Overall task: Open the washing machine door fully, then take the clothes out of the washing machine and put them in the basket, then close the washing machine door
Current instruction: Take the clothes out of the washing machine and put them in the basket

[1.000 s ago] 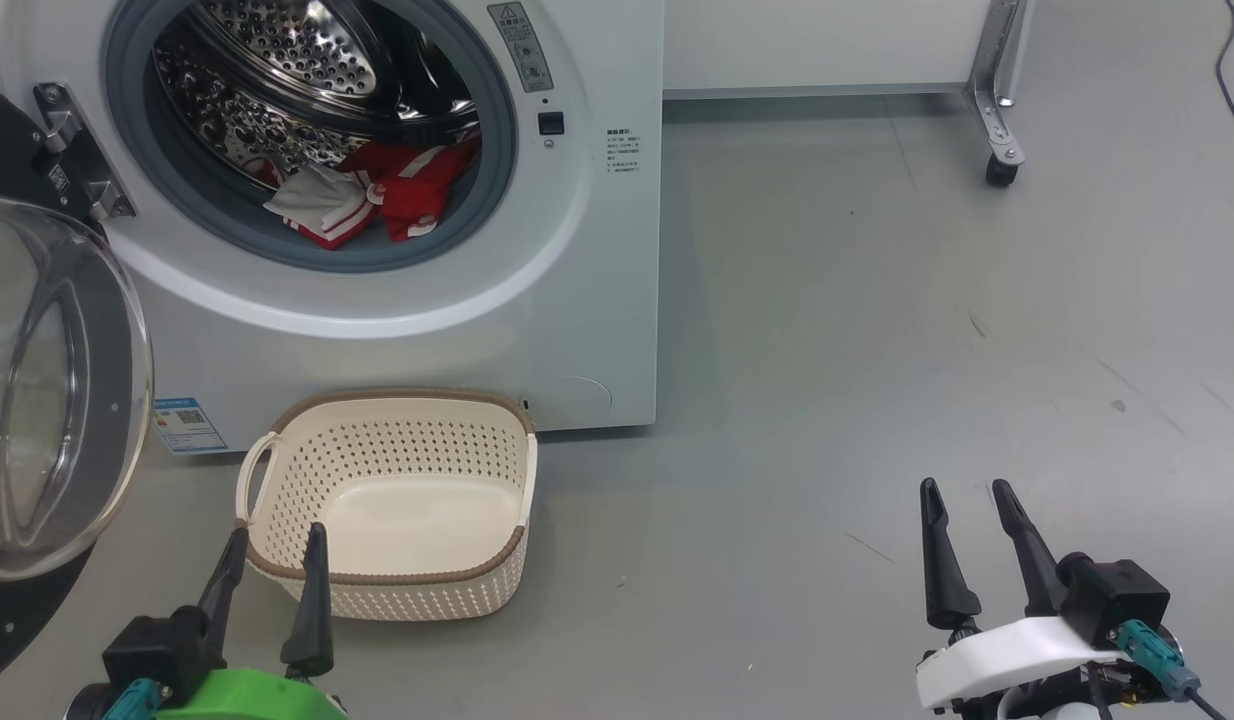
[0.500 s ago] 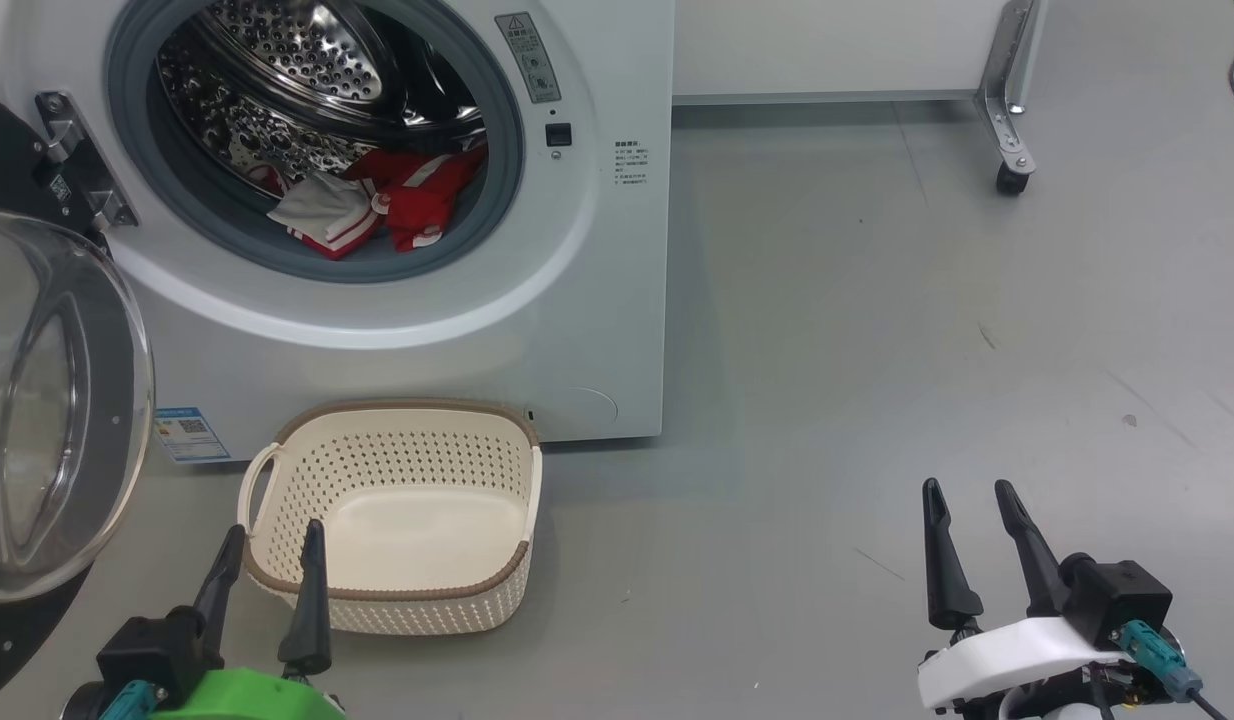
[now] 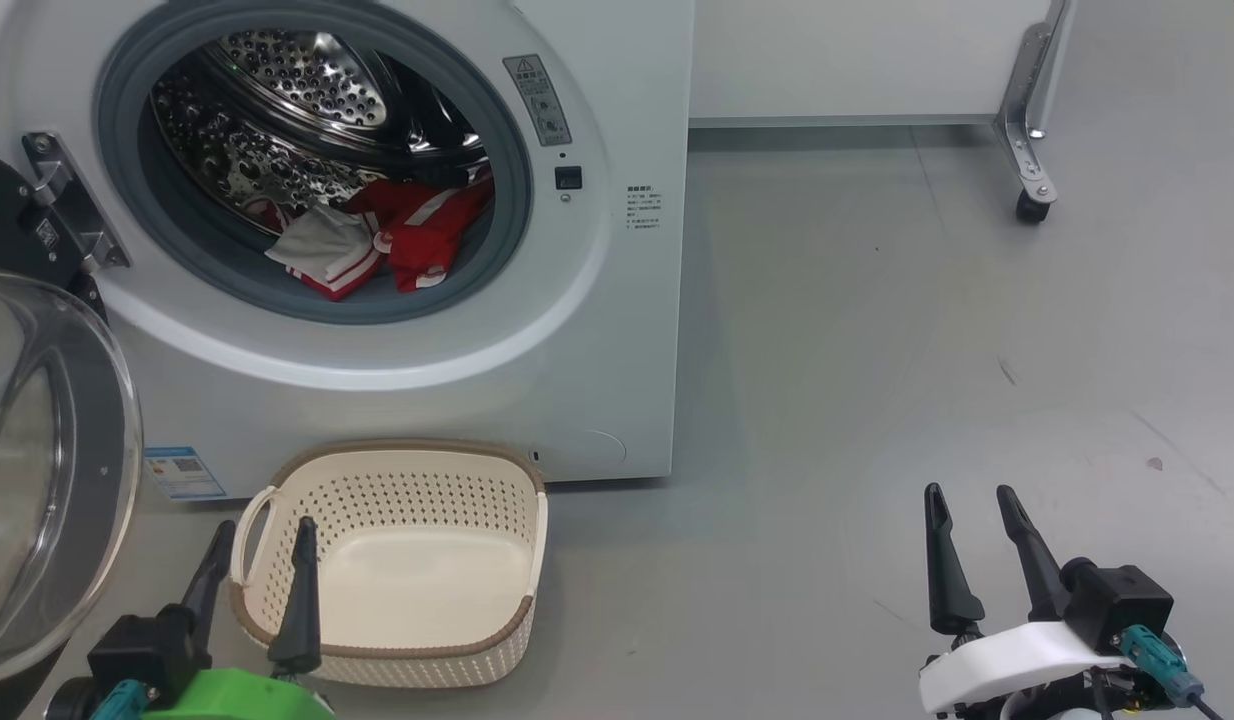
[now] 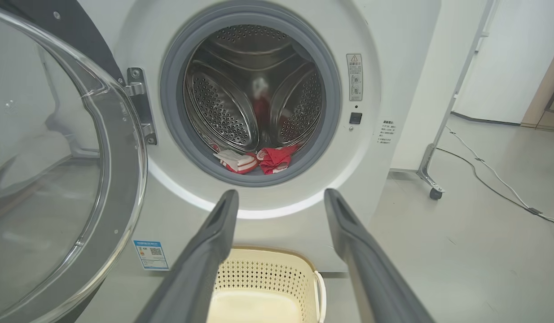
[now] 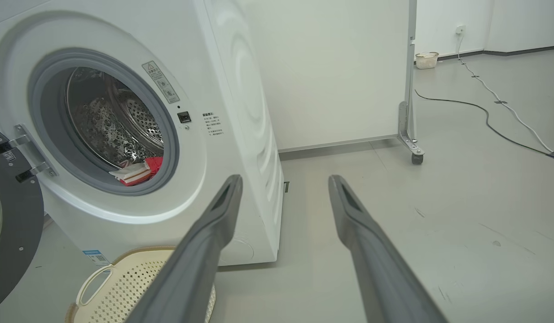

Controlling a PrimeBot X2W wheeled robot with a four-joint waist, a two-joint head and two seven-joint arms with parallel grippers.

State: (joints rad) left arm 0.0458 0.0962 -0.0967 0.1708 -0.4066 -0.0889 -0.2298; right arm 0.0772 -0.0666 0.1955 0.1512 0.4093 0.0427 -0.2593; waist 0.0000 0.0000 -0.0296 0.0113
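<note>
Head view: washing machine door (image 3: pixel 47 470) open wide at the left, first step likely done. Red clothes (image 3: pixel 397 235) low in the washing machine (image 3: pixel 597 330) drum (image 3: pixel 277 100), none in the basket (image 3: pixel 417 665) on the floor (image 3: pixel 877 350) below. Open and holding nothing: left hand (image 3: pixel 264 530), right hand (image 3: pixel 970 492). Next: reach inside, pinch the clothes. Left wrist view: back of drum dim, blurry. Right wrist view: basket and door cut off.
</note>
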